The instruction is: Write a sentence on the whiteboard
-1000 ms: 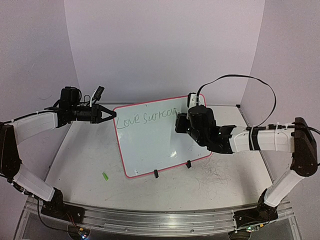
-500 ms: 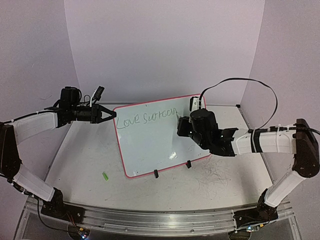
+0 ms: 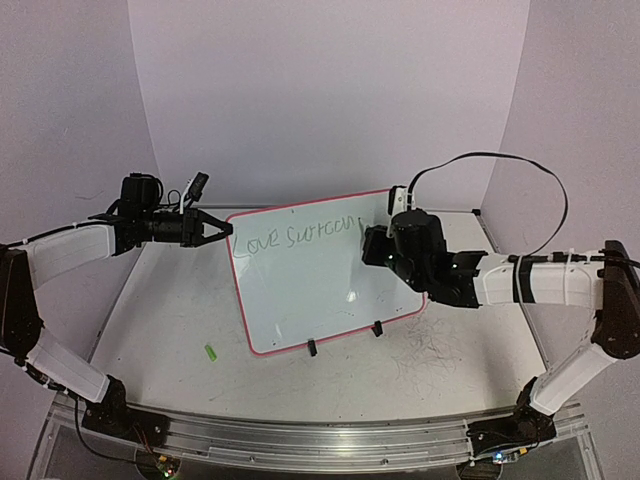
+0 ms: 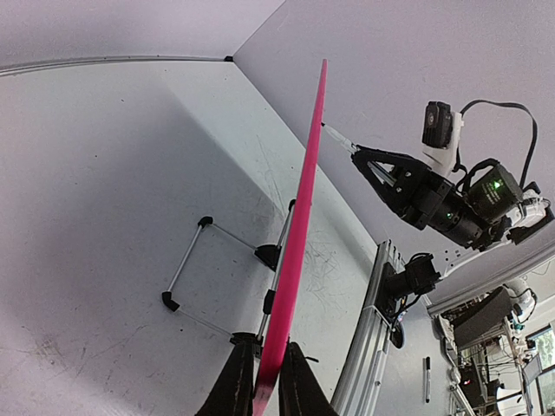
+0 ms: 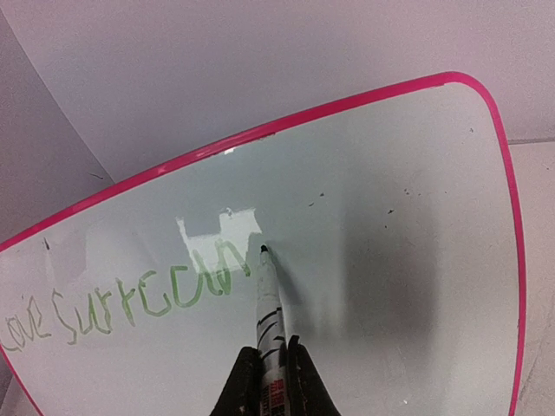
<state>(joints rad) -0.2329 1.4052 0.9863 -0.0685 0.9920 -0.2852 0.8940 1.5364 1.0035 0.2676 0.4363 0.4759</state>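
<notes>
The table point(image 3: 180, 320) carries the board point(image 3: 300, 300) toward the middle of its far edge, propped at a tilt on black feet point(image 3: 312, 347). The left gripper point(image 4: 263, 387) is closed narrow on the board's pink rim, at the upper corner nearest the table's left edge. The right gripper point(image 5: 271, 371) pinches a marker point(image 5: 268, 303) whose tip touches the white face just right of the green lettering point(image 5: 130, 303) — "Love Surroun", one line. A small green scrap point(image 3: 210, 352) lies on the table toward its front left — apart from the board.
</notes>
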